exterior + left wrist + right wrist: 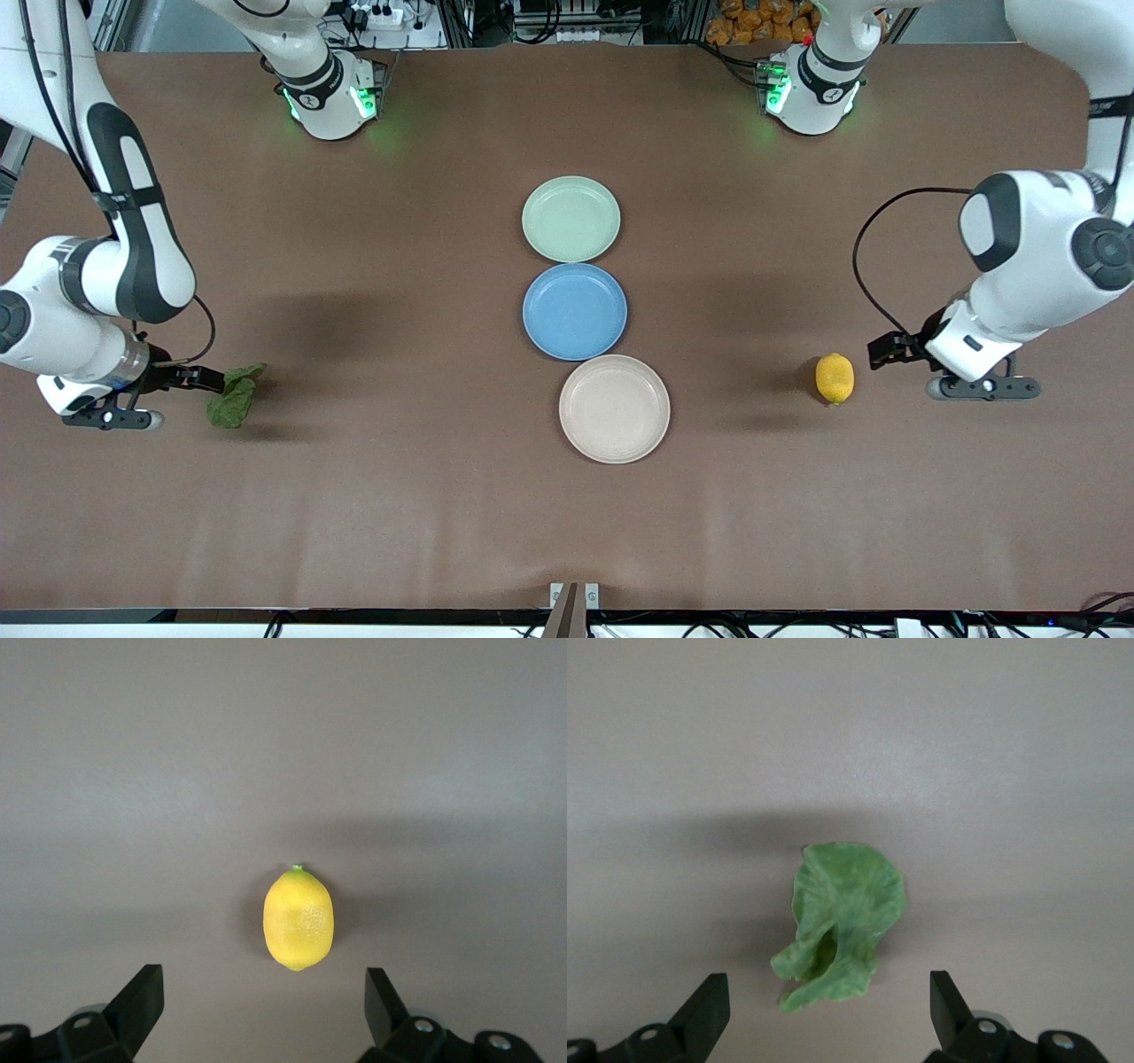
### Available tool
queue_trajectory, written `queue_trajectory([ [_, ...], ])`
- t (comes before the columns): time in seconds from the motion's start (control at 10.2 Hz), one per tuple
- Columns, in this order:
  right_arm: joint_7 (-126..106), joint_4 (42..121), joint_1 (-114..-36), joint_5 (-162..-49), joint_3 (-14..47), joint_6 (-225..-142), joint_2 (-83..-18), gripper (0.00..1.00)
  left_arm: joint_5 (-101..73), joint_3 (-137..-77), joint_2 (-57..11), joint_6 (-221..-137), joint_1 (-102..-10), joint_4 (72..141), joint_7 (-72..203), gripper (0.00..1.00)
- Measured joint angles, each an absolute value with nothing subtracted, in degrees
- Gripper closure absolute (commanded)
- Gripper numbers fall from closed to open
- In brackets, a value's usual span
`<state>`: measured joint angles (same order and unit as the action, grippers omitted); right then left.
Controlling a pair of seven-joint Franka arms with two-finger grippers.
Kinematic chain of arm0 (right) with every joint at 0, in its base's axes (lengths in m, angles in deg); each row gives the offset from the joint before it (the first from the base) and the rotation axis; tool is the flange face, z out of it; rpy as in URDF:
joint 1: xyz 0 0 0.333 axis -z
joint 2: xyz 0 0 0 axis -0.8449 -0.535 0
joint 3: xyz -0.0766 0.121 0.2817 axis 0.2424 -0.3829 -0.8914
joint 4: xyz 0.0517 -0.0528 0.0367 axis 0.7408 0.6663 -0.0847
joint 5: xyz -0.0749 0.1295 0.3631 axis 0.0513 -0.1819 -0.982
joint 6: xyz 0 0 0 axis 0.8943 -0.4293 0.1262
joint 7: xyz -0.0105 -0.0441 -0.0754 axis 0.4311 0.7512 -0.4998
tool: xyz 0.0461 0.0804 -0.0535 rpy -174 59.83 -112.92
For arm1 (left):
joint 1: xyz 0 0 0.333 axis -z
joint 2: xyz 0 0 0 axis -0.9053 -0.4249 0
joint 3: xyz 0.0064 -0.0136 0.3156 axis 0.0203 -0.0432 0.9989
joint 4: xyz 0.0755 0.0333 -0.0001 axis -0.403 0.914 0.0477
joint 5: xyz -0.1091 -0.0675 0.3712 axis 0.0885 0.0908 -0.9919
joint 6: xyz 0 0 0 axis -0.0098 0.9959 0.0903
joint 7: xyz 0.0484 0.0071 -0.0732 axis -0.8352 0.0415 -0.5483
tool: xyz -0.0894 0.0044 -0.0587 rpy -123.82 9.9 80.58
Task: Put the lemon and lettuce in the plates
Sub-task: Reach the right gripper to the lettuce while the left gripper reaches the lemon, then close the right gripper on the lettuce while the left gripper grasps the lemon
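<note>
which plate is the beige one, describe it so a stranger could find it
Three plates sit in a line mid-table. The beige plate is the one nearest the front camera, next to the blue plate. It is the largest and the only pale cream one.

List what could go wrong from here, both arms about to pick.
1. The lemon is round and lies loose below the open left gripper fingers; it may roll or squirt out on closing.
2. The lettuce is thin and floppy; the open right gripper may pinch only an edge.
</note>
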<state>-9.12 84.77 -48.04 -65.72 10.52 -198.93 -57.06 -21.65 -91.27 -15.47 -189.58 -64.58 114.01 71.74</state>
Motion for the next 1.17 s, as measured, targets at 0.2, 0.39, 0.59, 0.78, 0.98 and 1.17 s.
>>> queue_trajectory([
  [0.2, -9.1, 84.6, -48.0, -65.7, 10.5, -200.1, -59.4, 0.00, -21.7, -91.4, -18.6, -192.0, -64.3, 114.4, 71.7, 0.00],
  [0.39, -9.1, 84.4, -47.6, -65.7, 10.6, -201.8, -61.4, 0.00, -21.7, -91.5, -22.1, -195.8, -64.2, 114.7, 71.7, 0.00],
  [0.59, -9.1, 84.3, -46.5, -65.7, 10.6, -202.1, -62.9, 0.00, -21.7, -91.5, -25.1, -198.4, -64.2, 114.7, 71.7, 0.00],
  [0.78, -9.1, 84.3, -46.3, -65.7, 10.6, -203.8, -64.1, 0.00, -21.7, -91.7, -26.7, -199.7, -64.1, 114.8, 71.7, 0.00],
  [0.98, -9.1, 84.3, -46.3, -65.7, 10.4, -204.6, -65.0, 0.00, -21.7, -91.8, -28.6, -203.7, -63.8, 116.0, 71.7, 0.00],
  [1.17, -9.1, 84.2, -46.3, -65.7, 10.3, -204.6, -65.0, 0.00, -21.7, -92.4, -31.1, -207.5, -63.7, 117.2, 71.7, 0.00],
])
